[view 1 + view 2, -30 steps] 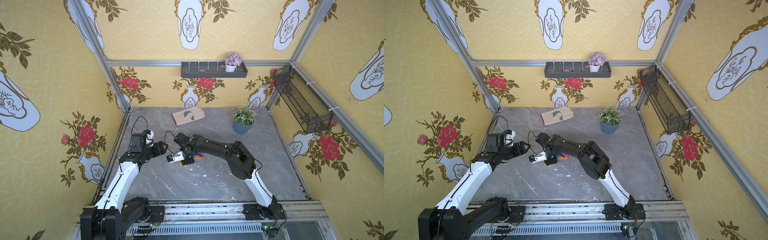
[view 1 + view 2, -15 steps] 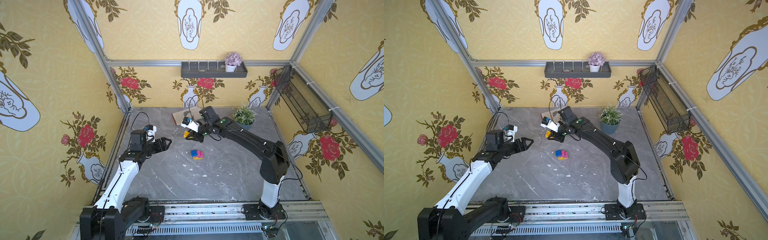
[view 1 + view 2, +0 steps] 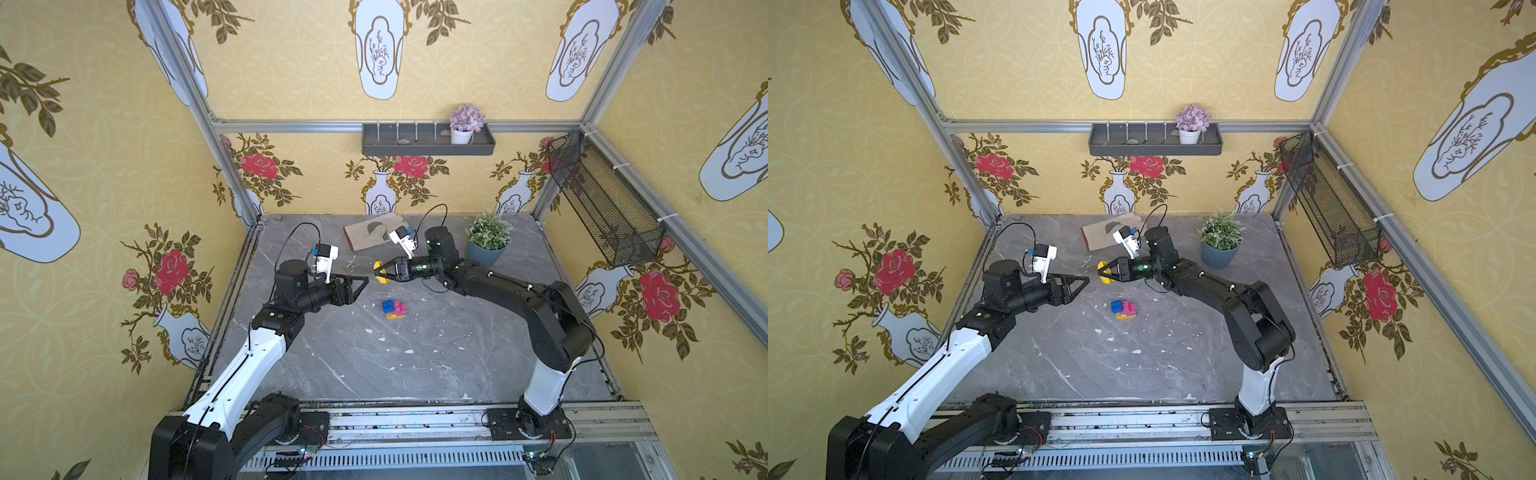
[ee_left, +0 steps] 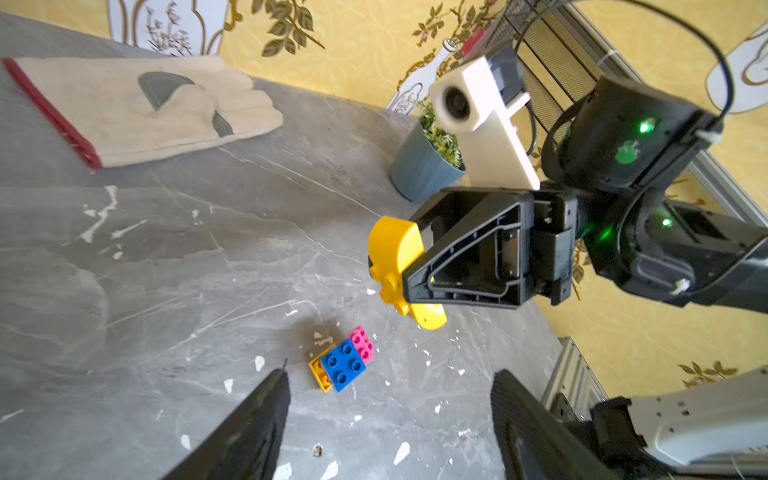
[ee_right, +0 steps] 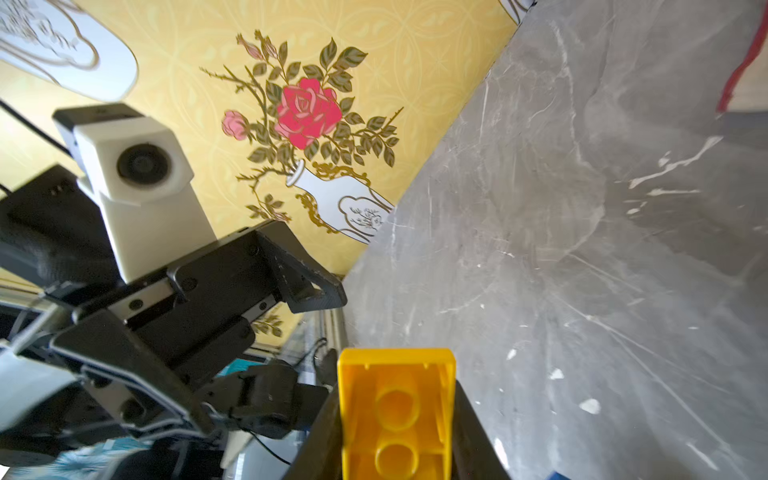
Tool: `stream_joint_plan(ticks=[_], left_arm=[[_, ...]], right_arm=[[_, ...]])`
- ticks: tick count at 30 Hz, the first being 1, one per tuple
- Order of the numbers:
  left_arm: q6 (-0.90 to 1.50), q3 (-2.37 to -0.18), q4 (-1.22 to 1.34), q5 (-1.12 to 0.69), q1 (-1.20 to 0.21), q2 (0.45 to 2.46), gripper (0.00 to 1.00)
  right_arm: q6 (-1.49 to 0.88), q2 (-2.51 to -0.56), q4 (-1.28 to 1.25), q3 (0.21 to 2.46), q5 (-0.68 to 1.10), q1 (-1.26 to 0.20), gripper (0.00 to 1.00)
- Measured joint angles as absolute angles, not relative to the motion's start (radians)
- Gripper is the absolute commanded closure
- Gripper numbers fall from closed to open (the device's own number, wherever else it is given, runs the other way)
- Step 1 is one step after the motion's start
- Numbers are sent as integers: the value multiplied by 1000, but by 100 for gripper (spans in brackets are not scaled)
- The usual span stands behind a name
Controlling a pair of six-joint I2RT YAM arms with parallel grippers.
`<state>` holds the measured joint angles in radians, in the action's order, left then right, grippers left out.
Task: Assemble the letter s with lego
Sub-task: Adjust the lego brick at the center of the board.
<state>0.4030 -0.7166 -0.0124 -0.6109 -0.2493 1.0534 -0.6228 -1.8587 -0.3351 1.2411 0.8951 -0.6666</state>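
Note:
My right gripper (image 3: 381,272) (image 3: 1107,272) is shut on a yellow lego brick (image 3: 377,270) (image 4: 395,253) (image 5: 397,415) and holds it in the air above the table's back middle, studs sideways. My left gripper (image 3: 366,280) (image 3: 1087,279) (image 4: 388,411) is open and empty, level with that brick, its tips a short gap to the brick's left. On the table below lies a joined cluster of blue, pink and yellow bricks (image 3: 394,309) (image 3: 1123,309) (image 4: 343,363). The finished letter s is not in view.
A beige work glove (image 3: 374,232) (image 4: 145,108) lies at the back of the grey marble table (image 3: 415,365). A potted plant (image 3: 486,241) (image 4: 424,166) stands back right, behind the right arm. A wire basket (image 3: 602,208) hangs on the right wall.
The right gripper rose from the cluster with the yellow brick and swung back, then turned to face the left gripper. The left gripper moved right toward the brick, still open.

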Motion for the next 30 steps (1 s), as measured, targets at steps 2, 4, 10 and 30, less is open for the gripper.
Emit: stream_joint_plan(ticks=[2, 4, 10, 30], left_arm=[[402, -722, -9, -606, -249, 1069, 21], [415, -722, 1, -607, -249, 1090, 21], [505, -733, 118, -657, -221, 1143, 22], [744, -682, 432, -901, -160, 1241, 27]], right_arm=[[-724, -1914, -400, 1275, 906, -650, 76], [-787, -1952, -442, 1313, 913, -648, 76], [-914, -2023, -614, 1381, 1008, -685, 77], [-1281, -2082, -1028, 1364, 1031, -698, 77]])
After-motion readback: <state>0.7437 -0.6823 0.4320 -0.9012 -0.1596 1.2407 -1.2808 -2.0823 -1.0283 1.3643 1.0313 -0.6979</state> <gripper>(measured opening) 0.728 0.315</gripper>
